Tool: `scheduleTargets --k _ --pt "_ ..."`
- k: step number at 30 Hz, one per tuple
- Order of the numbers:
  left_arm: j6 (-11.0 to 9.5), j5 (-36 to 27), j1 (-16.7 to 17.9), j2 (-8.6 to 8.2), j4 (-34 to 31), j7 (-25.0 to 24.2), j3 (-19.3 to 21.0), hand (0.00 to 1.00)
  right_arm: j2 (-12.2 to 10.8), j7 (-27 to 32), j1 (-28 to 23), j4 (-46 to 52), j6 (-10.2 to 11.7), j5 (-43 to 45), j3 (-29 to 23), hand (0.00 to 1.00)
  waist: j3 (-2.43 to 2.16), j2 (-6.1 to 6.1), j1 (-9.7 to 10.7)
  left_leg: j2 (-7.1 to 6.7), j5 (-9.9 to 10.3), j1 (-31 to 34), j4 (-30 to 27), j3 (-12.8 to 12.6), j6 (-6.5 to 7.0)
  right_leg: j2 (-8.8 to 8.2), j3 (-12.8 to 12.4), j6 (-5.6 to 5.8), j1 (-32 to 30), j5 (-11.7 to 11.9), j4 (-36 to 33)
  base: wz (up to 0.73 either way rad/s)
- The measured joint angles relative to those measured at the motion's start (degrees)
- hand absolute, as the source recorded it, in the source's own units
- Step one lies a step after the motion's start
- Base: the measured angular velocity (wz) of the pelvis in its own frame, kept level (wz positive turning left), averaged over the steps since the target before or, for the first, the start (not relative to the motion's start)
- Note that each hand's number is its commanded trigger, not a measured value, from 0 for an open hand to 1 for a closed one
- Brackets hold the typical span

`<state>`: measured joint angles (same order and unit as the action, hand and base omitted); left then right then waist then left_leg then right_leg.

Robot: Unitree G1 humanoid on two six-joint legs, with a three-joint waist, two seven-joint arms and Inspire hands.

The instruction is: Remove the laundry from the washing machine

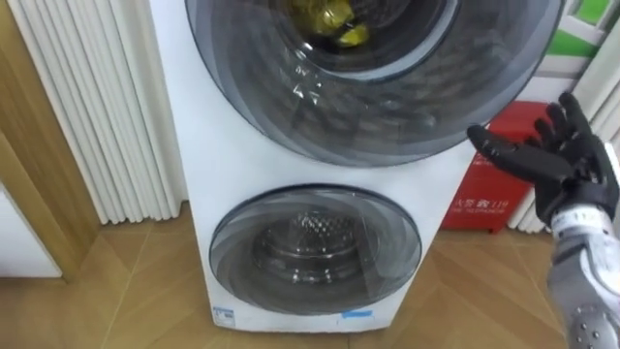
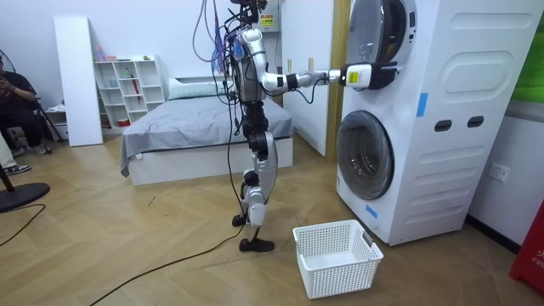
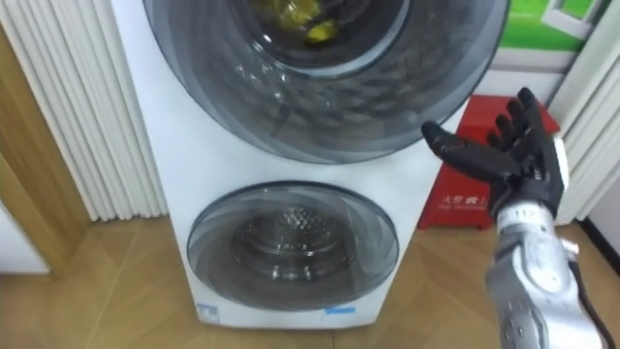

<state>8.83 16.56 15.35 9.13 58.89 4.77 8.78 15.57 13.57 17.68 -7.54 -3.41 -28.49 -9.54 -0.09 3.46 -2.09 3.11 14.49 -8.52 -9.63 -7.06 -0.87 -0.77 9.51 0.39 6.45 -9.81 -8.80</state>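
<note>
Washing machine, white and two drums tall, stands in front of the robot, which is upright on the wooden floor facing it. In the room view a bed with grey covers lies behind the robot, toward nine o'clock of the machine. The upper door, a big round pane of dark glass, takes up the twelve o'clock part of the eye view. The lower door, smaller, sits shut at six o'clock beneath it, with a bare metal drum behind its glass. A white slatted panel runs along the wall at nine o'clock. A white laundry basket sits on the floor near the machine's foot in the room view, at about five o'clock of the robot. A red box stands on the floor at three o'clock of the machine. The right robot hand is raised at three o'clock of the upper door, just beside its rim, fingers spread wide and holding nothing. Yellow clothes lie inside the upper drum, seen through the glass at twelve o'clock.
</note>
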Motion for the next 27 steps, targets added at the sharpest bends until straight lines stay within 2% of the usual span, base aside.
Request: scheduleTargets --k 5,17,27 --pt "0.77 -0.04 0.41 0.12 -0.79 0.00 -0.11 0.00 2.13 -0.18 2.82 0.12 -0.46 -0.37 1.78 0.00 -0.02 -0.10 0.01 0.04 -0.02 0.61 -0.18 0.20 0.00 0.00 0.03 0.00 -0.63 0.00 -0.34 0.00" --pt "0.79 -0.07 0.18 0.76 -2.09 0.00 -1.33 0.00 3.21 -1.39 5.94 2.14 -0.48 -0.42 2.25 0.00 -0.17 0.13 -0.07 0.08 -0.02 1.11 -0.22 0.43 0.00 0.00 0.10 0.00 -1.70 0.00 -0.99 0.00" --pt "0.45 0.06 0.01 1.24 -2.73 -1.44 -2.24 0.00 4.93 -1.71 6.04 4.51 -0.52 -1.07 2.19 0.00 -0.38 0.62 0.00 0.14 -0.03 0.98 0.04 1.13 0.00 0.17 0.08 0.00 -1.77 0.00 -0.96 -0.01"
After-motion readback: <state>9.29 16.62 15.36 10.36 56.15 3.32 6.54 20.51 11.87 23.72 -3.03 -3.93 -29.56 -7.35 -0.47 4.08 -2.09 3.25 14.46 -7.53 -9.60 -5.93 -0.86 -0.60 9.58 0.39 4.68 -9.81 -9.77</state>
